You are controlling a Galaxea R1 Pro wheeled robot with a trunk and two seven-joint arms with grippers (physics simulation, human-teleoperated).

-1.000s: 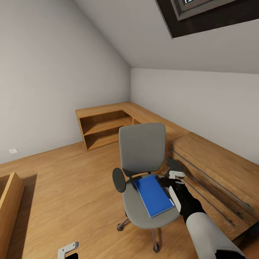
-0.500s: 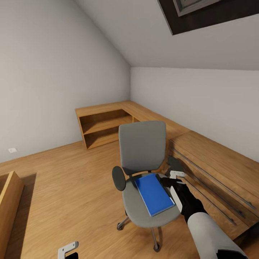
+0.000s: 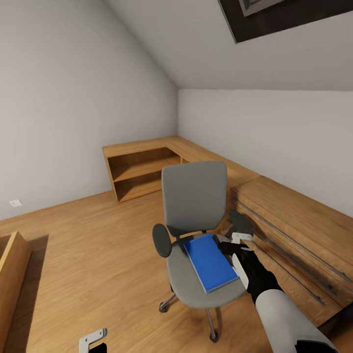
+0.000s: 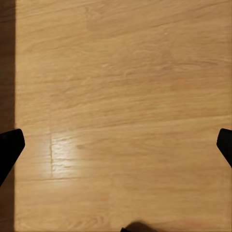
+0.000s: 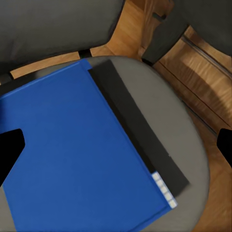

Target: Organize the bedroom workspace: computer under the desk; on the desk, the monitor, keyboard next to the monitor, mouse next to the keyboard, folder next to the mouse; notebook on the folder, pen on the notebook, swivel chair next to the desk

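1. Head view: the swivel chair [image 3: 196,215] stands on the wooden floor [image 3: 98,245] beside a light wooden dresser [image 3: 294,215] with long bar handles. The blue folder [image 3: 210,262] lies flat on the seat. The right gripper [image 3: 240,250] hovers just beside the folder's right edge, near the chair's right armrest. The left gripper [image 3: 93,339] sits low at the frame's bottom — well apart from the chair.

2. Left wrist view: the left gripper's two dark fingertips [image 4: 9,147] stand spread wide apart over bare floor [image 4: 125,96].

3. Right wrist view: the right gripper's fingertips [image 5: 10,150] are spread wide — holding nothing — over the folder [image 5: 72,159], whose dark shadow falls on the grey seat [image 5: 169,125].
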